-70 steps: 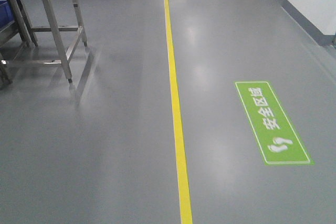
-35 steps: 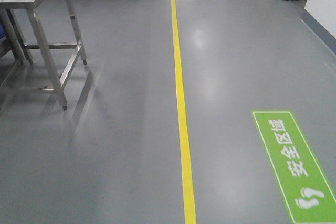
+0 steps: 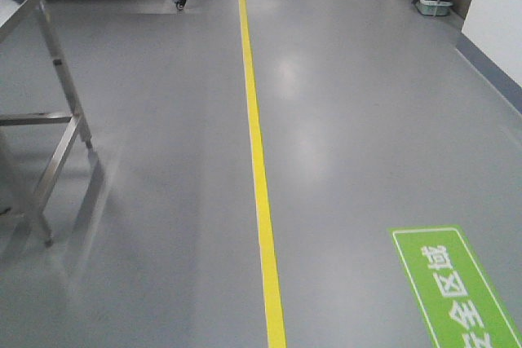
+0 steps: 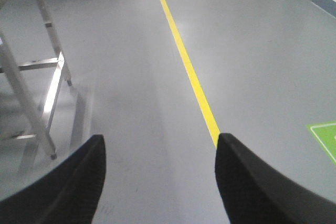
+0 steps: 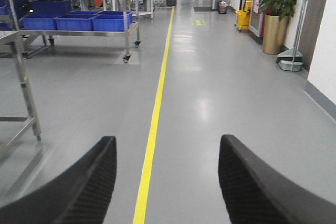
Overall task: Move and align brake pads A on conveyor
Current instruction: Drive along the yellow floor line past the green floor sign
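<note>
The brake pads A and the conveyor are out of view in every view. My left gripper (image 4: 159, 142) stands open over bare grey floor, with nothing between its two black fingers. My right gripper (image 5: 167, 142) is open too and holds nothing. Both point along a yellow floor line (image 3: 256, 144), which the wrist views show as well: the yellow line (image 4: 185, 59) near the left gripper's right finger, and the yellow line (image 5: 155, 114) between the right gripper's fingers.
A steel table frame (image 3: 49, 144) stands at the left, its leg (image 4: 29, 108) close by. A wheeled rack (image 5: 79, 19) with blue bins is further ahead left. A green floor sign (image 3: 457, 291) lies at the right. A potted plant (image 5: 278, 11) and a dustpan (image 3: 432, 2) stand by the right wall.
The front view has advanced along the yellow line. The steel table has slid off to the left edge and the green sign has dropped to the bottom right corner.
</note>
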